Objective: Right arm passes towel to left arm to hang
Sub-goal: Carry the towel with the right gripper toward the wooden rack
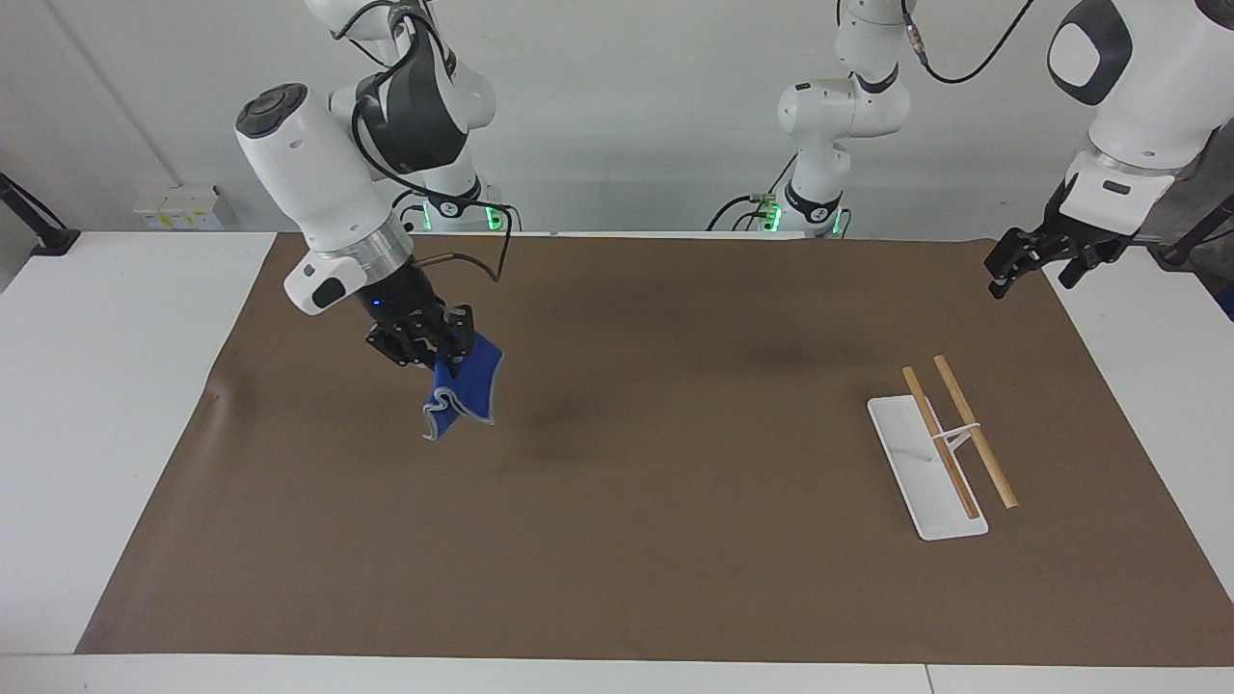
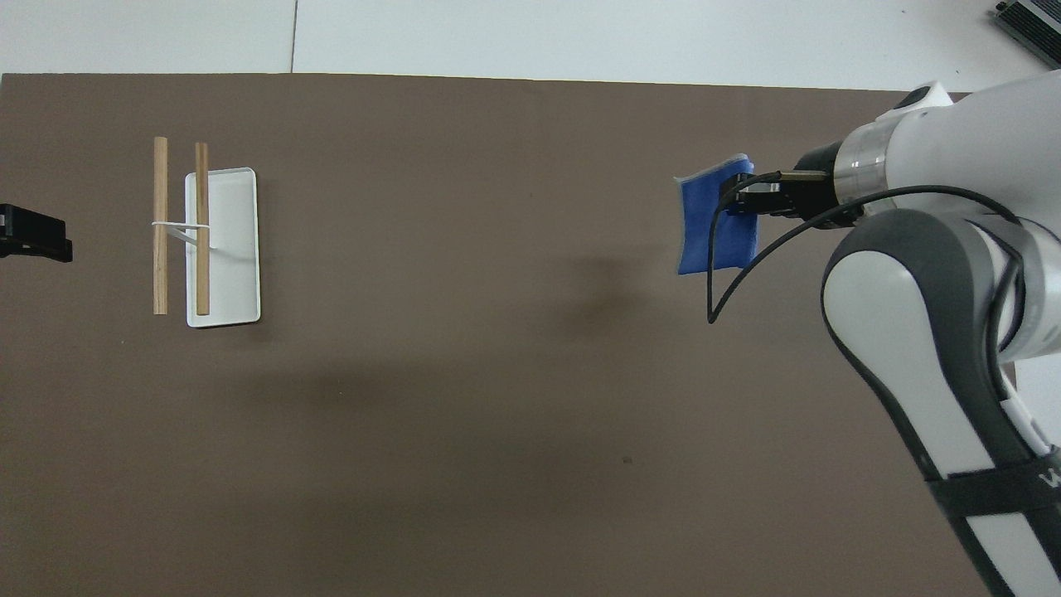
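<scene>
A brown mat (image 1: pixel 675 540) covers my work surface (image 1: pixel 96 386). My right arm (image 1: pixel 318 183) reaches over the mat toward its own end, cable looping at the wrist. My left arm (image 1: pixel 1128 106) waits, raised over the mat's corner at its end. A white rack (image 1: pixel 925 467) with two wooden rods stands near it. My right hand (image 1: pixel 424 349) is clamped on the blue towel (image 1: pixel 468 390), which dangles in the air above the mat. My left hand (image 1: pixel 1036 260) hangs empty, fingers spread.
</scene>
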`<action>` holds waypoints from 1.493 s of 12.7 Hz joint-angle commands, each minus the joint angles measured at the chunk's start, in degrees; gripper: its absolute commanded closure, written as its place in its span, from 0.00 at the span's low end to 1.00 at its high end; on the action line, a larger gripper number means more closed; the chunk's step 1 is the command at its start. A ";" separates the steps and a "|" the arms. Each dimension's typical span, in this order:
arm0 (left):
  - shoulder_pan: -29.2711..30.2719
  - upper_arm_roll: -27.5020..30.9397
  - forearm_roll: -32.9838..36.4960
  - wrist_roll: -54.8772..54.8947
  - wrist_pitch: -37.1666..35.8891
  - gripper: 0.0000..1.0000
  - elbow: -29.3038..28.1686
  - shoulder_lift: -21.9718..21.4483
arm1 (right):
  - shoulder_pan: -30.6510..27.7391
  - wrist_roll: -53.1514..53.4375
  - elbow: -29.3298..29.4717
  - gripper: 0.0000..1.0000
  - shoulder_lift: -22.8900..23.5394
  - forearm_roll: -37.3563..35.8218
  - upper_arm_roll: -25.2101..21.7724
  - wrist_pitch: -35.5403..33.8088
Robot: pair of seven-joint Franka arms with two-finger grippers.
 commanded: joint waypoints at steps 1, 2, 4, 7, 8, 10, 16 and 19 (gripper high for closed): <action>0.33 -0.15 -0.53 0.07 0.24 0.00 -2.13 -1.87 | 2.14 8.73 1.18 1.00 0.98 1.46 3.33 2.79; 0.33 -0.15 -0.53 0.25 -0.02 0.00 -2.13 -1.87 | 4.25 12.52 1.18 1.00 1.33 2.59 3.33 4.64; 0.07 -0.15 -0.53 -0.01 -1.78 0.00 -2.14 -2.04 | 6.72 15.97 0.92 1.00 1.68 9.51 3.33 8.85; 0.42 -0.15 -0.53 0.42 -1.52 0.00 -2.05 -2.04 | 10.85 20.35 0.83 1.00 3.35 16.65 3.33 15.70; 0.07 -0.24 -0.53 0.51 -1.51 0.00 -2.05 -2.13 | 11.64 23.25 0.83 1.00 3.88 17.45 3.33 18.34; -0.72 -0.76 -0.62 -0.19 -0.90 0.00 -2.13 -2.13 | 13.23 26.69 0.92 1.00 4.50 19.90 3.33 21.61; -0.37 -0.77 -21.24 -11.13 7.50 0.00 -10.09 -5.37 | 16.92 31.54 1.09 1.00 5.73 30.02 3.33 28.39; -3.25 -1.12 -35.39 -20.11 20.78 0.00 -21.71 -10.29 | 17.63 31.71 1.00 1.00 5.82 30.11 3.33 28.21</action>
